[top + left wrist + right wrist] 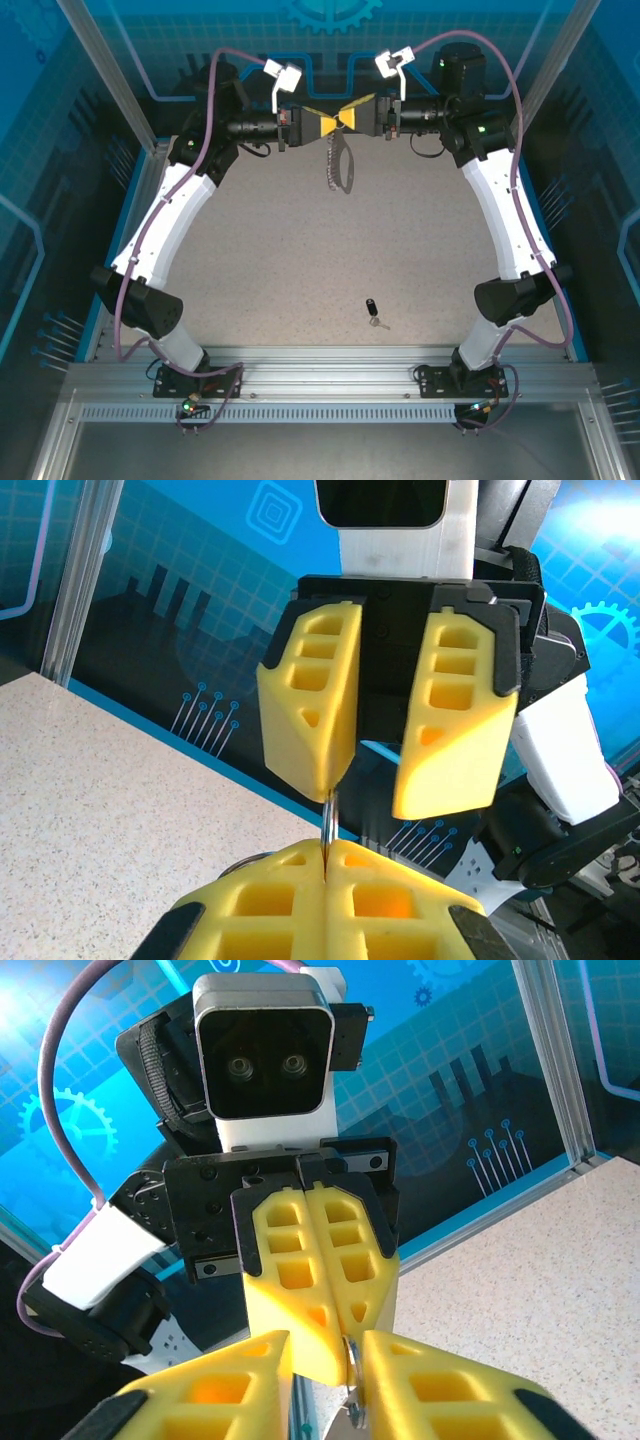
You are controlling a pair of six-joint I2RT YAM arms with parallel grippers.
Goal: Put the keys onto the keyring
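Speckled tabletop [300, 260] — tiny black-headed key [373, 311], dark oval keyring [349, 166]

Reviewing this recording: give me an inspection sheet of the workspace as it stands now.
Surface: speckled light table.
Job's things: key lies loose on the table towards the near edge, not on the ring; keyring hangs with its beaded chain beneath the meeting claws at the far centre.
Clutter: nothing seen.
Claws: left claw shut on the keyring's thin edge; right claw faces it, fingers apart.
Cables: purple cables loop along both arms.
Surroundings: blue printed walls; aluminium rail at the near edge.
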